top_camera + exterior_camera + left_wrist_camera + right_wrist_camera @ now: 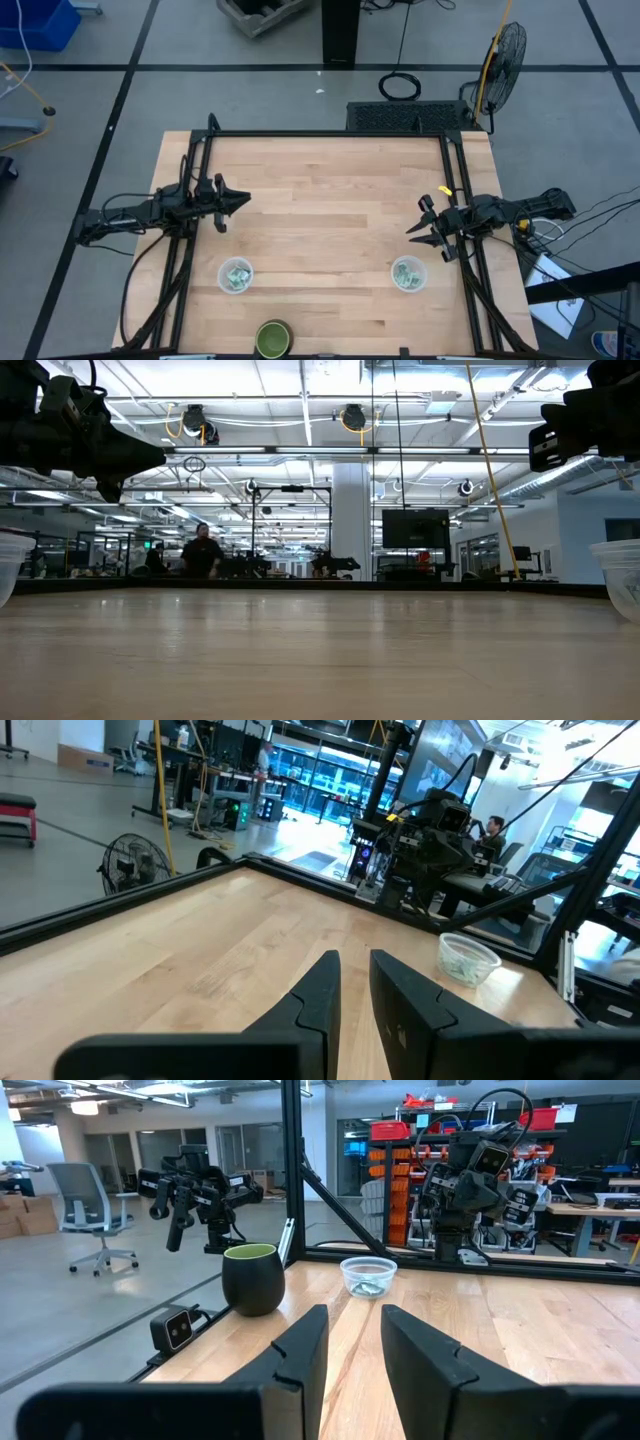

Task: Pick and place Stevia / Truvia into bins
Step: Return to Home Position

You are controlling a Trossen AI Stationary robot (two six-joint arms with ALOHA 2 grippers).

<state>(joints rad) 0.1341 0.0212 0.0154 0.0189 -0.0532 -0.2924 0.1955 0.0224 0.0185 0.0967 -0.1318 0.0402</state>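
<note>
Between the left gripper's (354, 958) fingers a narrow gap shows, with nothing in it; the right gripper's (355, 1312) fingers stand slightly wider apart, likewise empty. Both hang above the table (320, 190), one by its left edge, one by its right, pointing inward, well apart from the cups. Packets (237, 277) lie jumbled in the left cup (221, 272) and right cup (393, 270); their long axes cannot be told. From above they show as heaps; the wrist views show them low behind clear walls. A green container (272, 338) stands at the front edge.
</note>
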